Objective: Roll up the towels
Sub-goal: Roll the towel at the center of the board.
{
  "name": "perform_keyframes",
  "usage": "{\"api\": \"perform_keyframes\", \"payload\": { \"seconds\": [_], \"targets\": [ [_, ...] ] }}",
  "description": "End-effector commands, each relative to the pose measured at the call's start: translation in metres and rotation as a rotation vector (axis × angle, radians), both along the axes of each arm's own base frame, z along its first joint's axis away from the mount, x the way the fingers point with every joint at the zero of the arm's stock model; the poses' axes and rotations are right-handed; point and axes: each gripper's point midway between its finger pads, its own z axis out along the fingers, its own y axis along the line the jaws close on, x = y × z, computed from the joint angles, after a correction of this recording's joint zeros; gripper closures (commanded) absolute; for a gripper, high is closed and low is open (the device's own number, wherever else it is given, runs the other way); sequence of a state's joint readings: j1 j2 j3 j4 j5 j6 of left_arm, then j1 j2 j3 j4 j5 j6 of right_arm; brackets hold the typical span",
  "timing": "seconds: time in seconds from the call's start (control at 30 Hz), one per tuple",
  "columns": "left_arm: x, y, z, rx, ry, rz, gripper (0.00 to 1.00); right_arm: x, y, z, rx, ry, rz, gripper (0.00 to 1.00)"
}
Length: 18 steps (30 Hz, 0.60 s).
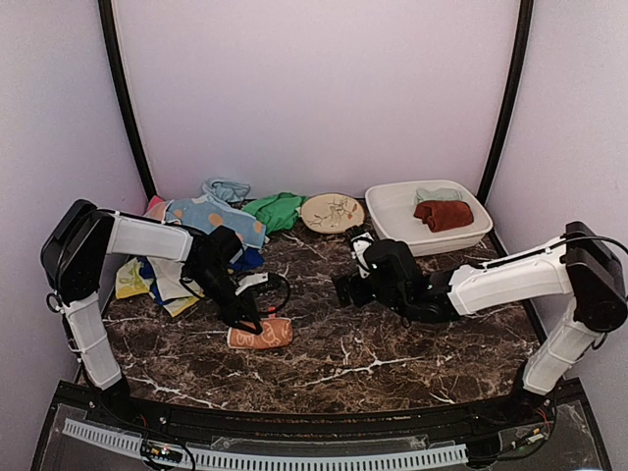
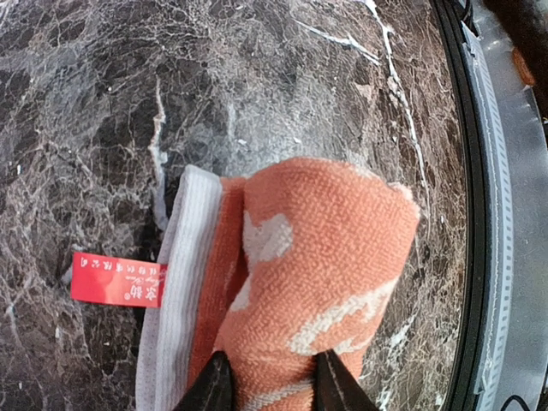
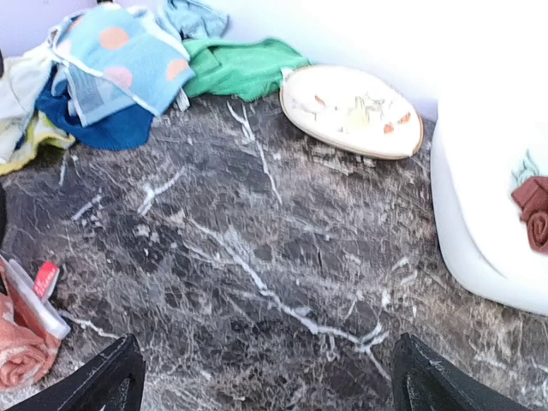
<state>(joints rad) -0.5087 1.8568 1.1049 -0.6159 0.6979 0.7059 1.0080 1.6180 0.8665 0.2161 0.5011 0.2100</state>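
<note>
Towels (image 1: 211, 221) wait in a loose heap at the back left of the dark marble table (image 1: 392, 368), within the left arm's reach, probably so each can be drawn out in turn. At the back right the white tub (image 1: 388, 211) holds a rolled dark red towel (image 1: 444, 214) with a pale towel (image 1: 437, 194) behind it, which suggests finished rolls go there. Between heap and tub sits the round patterned plate (image 1: 332, 212), with nothing on it. Apart from the heap, on bare table near the front left, the orange towel (image 1: 260, 335) lies wound into a short roll, its white hem and red tag (image 2: 116, 280) trailing at one side. The left tool (image 2: 274, 385) is narrowed onto the roll's near end and pinches the cloth, seemingly to keep it from springing loose. The right tool (image 3: 265, 381) hangs over mid-table, spread wide with nothing in it, well apart from the roll.
</note>
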Motion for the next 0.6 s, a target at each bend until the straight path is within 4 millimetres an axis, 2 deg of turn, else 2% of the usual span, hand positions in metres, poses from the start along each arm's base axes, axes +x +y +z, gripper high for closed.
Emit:
{"api": "perform_keyframes", "payload": {
  "seconds": [0.0, 0.07, 0.13, 0.23, 0.33, 0.47, 0.53, 0.57],
  "targets": [
    [-0.004, 0.026, -0.028, 0.159, 0.031, 0.025, 0.67, -0.009, 0.011, 0.027, 0.046, -0.098, 0.087, 0.0],
    [-0.002, 0.026, -0.028, 0.159, 0.025, 0.03, 0.67, -0.02, 0.025, 0.032, -0.038, -0.164, 0.153, 0.0],
    [-0.002, 0.027, -0.029, 0.162, 0.026, 0.032, 0.67, -0.054, 0.058, 0.039, -0.172, -0.292, 0.307, 0.0],
    [-0.002, 0.028, -0.03, 0.164, 0.028, 0.036, 0.67, -0.103, 0.109, 0.019, -0.41, -0.406, 0.541, 0.03],
    [-0.001, 0.028, -0.031, 0.161, 0.031, 0.047, 0.67, -0.134, 0.141, -0.013, -0.558, -0.423, 0.718, 0.07],
    [0.0, 0.027, -0.029, 0.144, 0.051, 0.07, 0.67, -0.148, 0.166, -0.034, -0.609, -0.449, 0.8, 0.08],
    [0.001, 0.026, -0.027, 0.134, 0.065, 0.08, 0.67, -0.148, 0.171, -0.046, -0.642, -0.458, 0.819, 0.09],
    [0.001, 0.026, -0.025, 0.128, 0.075, 0.083, 0.67, -0.144, 0.176, -0.044, -0.651, -0.477, 0.805, 0.1]
  ]
}}
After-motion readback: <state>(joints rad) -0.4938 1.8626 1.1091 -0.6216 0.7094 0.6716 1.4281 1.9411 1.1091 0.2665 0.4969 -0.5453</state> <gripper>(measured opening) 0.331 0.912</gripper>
